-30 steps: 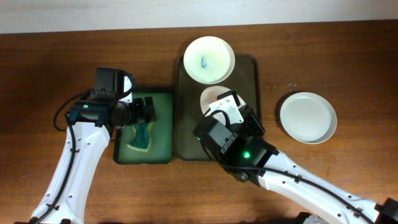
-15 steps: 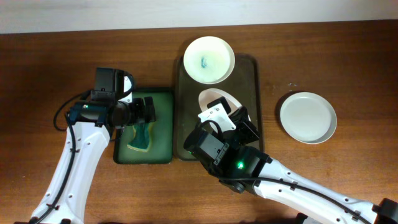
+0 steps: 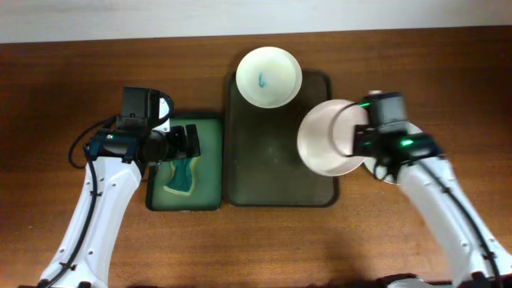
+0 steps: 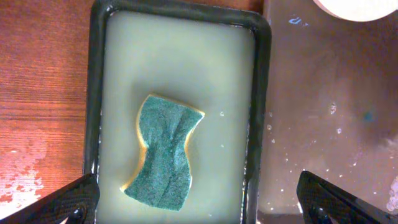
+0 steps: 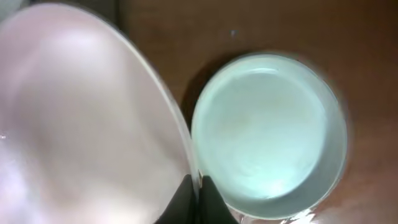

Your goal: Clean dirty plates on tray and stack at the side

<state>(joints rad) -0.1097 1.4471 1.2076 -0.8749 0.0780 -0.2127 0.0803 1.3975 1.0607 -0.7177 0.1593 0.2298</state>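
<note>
The carried plate (image 3: 324,138), with no marks showing on its face, hangs over the right rim of the tray (image 3: 272,172) at mid-tabletop. My right tool (image 5: 198,193) pinches it by the rim. Just beyond it, toward the right edge of the tabletop (image 3: 448,64), lies the clean plate (image 5: 267,130), partly hidden from overhead by my arm.

By my reading, the step in hand is stacking: a cleaned plate is on its way to the pile at the side. The next move calls for centring the carried plate over the clean plate, levelling it, lowering until the rims nest, and only then letting go.

The dirty plate (image 3: 270,76), a blue smear at its centre, sits at the tray's far end, near the far edge of the tabletop. Toward the left edge my left tool (image 3: 190,142) hovers, fingers spread wide and holding nothing, above the sponge (image 4: 165,149) lying in the green basin (image 4: 118,74).

The count: three plates, one carried, one clean, one dirty. One tray, one basin, one sponge, two tools.
</note>
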